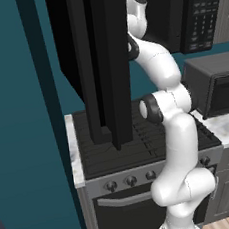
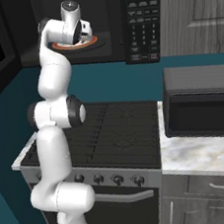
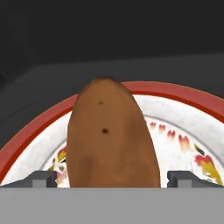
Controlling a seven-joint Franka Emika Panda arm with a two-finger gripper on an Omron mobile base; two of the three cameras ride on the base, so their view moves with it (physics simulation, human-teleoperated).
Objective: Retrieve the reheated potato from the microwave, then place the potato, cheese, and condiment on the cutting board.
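The robot's two-finger gripper [image 3: 112,178] is reaching into the large black wall-mounted microwave [image 2: 137,21], its jaws standing wide apart. The long tan-brown potato [image 3: 111,140] is lying between the jaws, one dark fingertip [image 3: 43,178] on each side, and is resting on a white, red-rimmed patterned plate [image 3: 183,131] beneath them.

A glossy white arm [image 2: 55,121] of rounded segments with dark joint caps, seemingly without markings.

A kitchen: stove [image 2: 111,134], microwave [image 2: 137,21], marble counter [image 2: 204,157].
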